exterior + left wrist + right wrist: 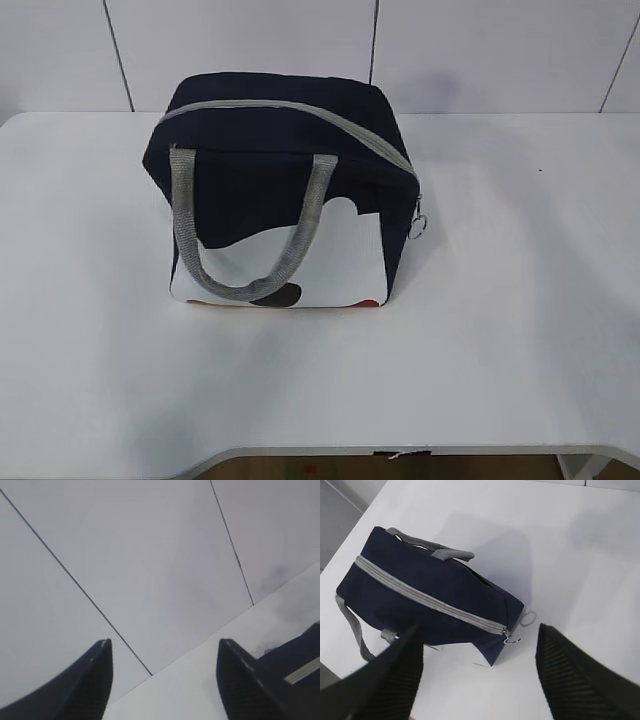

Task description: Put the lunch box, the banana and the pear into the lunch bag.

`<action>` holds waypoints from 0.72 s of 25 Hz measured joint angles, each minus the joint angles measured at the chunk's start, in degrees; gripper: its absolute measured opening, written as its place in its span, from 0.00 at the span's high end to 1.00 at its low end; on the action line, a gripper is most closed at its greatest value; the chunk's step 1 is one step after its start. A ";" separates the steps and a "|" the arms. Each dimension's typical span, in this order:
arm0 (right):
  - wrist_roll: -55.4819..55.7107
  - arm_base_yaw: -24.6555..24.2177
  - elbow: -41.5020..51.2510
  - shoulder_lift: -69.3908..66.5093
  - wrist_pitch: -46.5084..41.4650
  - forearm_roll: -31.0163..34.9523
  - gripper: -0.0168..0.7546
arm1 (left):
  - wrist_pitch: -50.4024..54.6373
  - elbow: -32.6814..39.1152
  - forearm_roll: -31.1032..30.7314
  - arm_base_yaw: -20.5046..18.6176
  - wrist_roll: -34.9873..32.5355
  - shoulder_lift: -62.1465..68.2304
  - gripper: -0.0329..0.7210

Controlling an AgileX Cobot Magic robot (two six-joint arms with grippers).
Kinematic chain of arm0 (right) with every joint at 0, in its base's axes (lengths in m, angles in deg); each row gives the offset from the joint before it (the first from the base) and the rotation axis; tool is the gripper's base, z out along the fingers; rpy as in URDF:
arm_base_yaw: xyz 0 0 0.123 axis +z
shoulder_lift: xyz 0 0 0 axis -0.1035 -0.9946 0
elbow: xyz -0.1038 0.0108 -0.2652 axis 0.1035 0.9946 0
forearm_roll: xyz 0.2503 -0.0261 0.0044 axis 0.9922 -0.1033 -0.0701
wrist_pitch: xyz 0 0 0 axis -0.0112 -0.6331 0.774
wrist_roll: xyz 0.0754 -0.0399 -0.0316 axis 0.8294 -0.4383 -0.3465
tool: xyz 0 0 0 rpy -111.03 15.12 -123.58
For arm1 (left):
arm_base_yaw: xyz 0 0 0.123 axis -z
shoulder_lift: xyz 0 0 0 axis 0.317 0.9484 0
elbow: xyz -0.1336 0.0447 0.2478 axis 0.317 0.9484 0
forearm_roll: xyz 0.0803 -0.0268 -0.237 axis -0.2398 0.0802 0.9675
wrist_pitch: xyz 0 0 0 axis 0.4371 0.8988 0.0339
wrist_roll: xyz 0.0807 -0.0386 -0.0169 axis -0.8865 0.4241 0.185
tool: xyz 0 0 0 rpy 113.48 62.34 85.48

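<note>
Navy fabric and a grey zipper point(300, 118) are most of what shows: the lunch bag point(285, 190) stands alone near the middle of the white table point(520, 330), zipped shut along its top, the ring pull point(419, 227) hanging at its right end. No lunch box, banana or pear shows in any view; with the bag closed, I judge they are either already inside or out of view, and I cannot tell which.

Both claws are empty. The left gripper point(165, 680) points at the wall past the table's edge, jaws spread, with only a corner of the bag beside it. The right gripper point(480, 675) hangs above the bag's zipper end, jaws wide apart, touching nothing.
</note>
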 joint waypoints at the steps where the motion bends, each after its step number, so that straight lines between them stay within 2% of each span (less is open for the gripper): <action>1: 0.58 0.00 0.00 0.82 -0.58 -0.78 0.26 | 0.90 0.00 -0.71 0.00 0.44 -0.56 0.31; 7: 4.28 0.00 0.00 6.24 -2.24 -5.30 0.26 | 2.18 1.44 -3.36 0.00 3.29 -6.46 0.31; 18: 6.35 0.00 0.00 13.32 -5.73 -5.75 0.30 | 3.80 7.72 -6.03 0.00 6.42 -16.23 0.34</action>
